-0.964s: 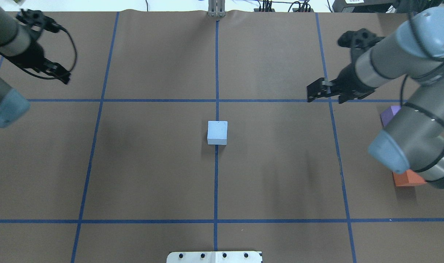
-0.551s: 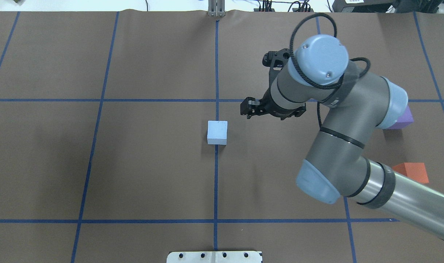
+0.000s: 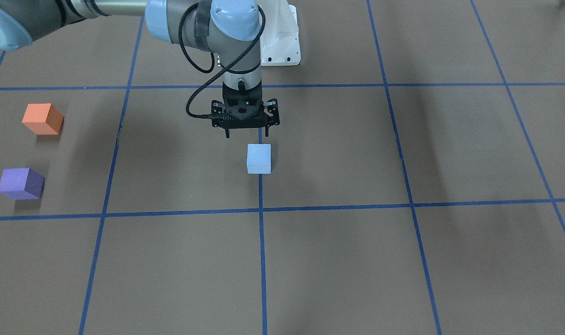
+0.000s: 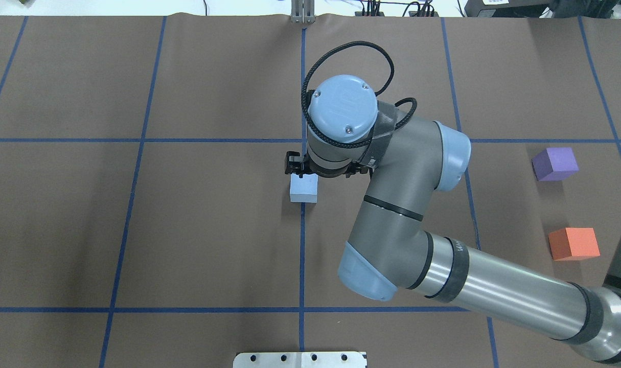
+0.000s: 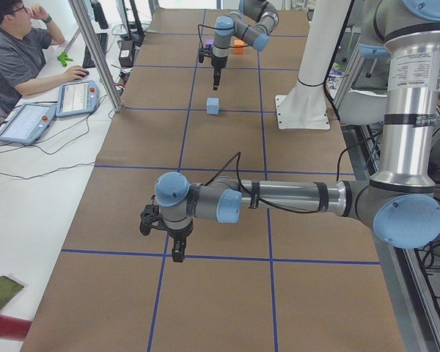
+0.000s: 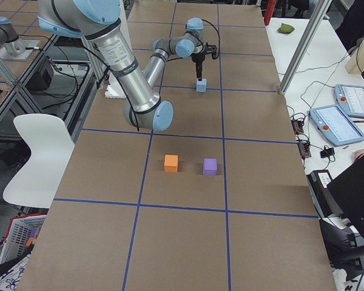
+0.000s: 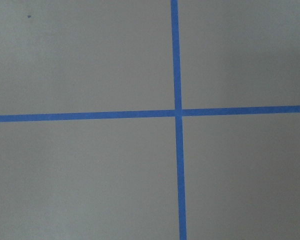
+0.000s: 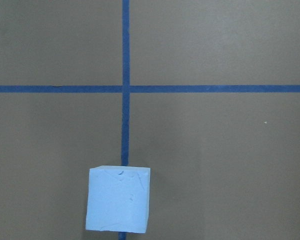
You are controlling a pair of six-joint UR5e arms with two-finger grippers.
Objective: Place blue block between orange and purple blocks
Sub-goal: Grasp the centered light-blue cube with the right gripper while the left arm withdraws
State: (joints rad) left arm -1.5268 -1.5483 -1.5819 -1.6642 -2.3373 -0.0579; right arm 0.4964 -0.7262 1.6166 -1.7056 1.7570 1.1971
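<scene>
Nearly over blue block (image 3: 258, 158): end effector (image 3: 246, 135)

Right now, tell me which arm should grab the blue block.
Right. The right end effector hangs open close above the blue block, and the orange block and purple block lie on that side. The left end effector is far down the table.

Overhead, the right arm (image 4: 342, 110) covers part of the blue block (image 4: 303, 193).

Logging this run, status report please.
Right pincer open, over blue block, not gripping. Left pincer off aside, state unclear. Gap between orange block and purple block free.
</scene>
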